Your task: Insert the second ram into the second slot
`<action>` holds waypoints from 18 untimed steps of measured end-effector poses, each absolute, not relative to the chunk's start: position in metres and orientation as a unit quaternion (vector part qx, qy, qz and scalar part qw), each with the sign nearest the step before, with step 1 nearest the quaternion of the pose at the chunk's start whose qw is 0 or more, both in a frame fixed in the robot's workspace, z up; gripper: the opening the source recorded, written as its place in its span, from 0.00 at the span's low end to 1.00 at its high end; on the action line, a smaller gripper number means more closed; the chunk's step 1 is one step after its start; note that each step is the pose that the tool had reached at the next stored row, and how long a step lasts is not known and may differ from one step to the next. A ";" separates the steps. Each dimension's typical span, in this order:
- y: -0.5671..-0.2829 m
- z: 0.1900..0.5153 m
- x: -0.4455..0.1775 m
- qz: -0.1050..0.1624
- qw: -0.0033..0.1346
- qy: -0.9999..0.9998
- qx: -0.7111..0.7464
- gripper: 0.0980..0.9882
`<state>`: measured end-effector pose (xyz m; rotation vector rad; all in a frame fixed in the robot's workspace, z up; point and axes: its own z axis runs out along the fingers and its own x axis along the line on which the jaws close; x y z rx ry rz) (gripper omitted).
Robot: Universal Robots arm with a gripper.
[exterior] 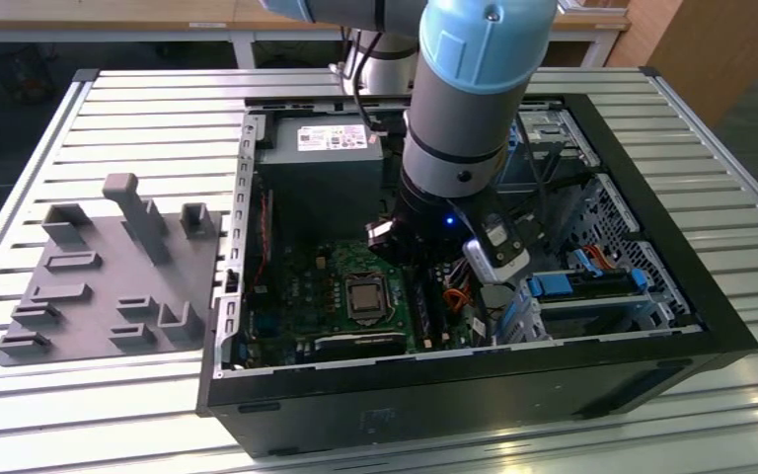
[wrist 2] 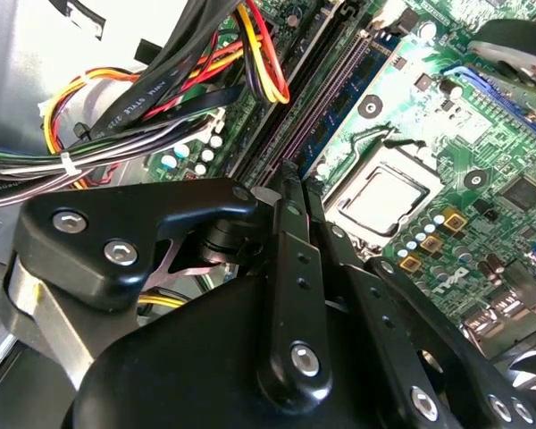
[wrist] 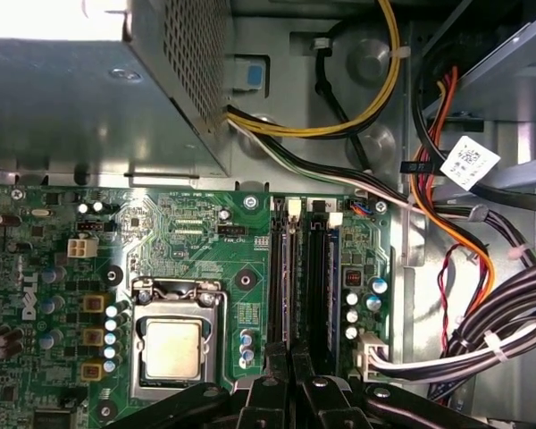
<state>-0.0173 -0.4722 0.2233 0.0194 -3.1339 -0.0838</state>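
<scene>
The arm reaches down into the open computer case (exterior: 695, 296) at the centre of the exterior view, with the gripper (wrist: 290, 362) low over the green motherboard (wrist: 183, 241). In both wrist views the black fingers (wrist 2: 290, 223) stand drawn close together, directly above the parallel memory slots (wrist: 299, 277) beside the processor socket (wrist: 171, 344). Whether they pinch the second ram cannot be told; no blue stick is clearly visible between them, and a bluish strip lying along one slot (wrist: 333, 268) may be a seated module, though this is uncertain. Judgement: the work is at the alignment or pressing stage over the slots. To do it well, the stick's edge must stay parallel to the slot, its notch matched, and pressure must be straight down and even until both end latches (wrist: 294, 207) close. The cable bundle (wrist: 482, 340) at the lower right of the first wrist view runs near and should stay clear.
</scene>
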 end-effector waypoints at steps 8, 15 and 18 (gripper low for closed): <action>-0.472 0.221 -0.017 -0.029 0.004 -1.000 0.006 0.04; -0.472 0.221 -0.017 -0.029 0.004 -1.000 0.006 0.04; -0.472 0.221 -0.017 -0.029 0.004 -1.000 0.006 0.04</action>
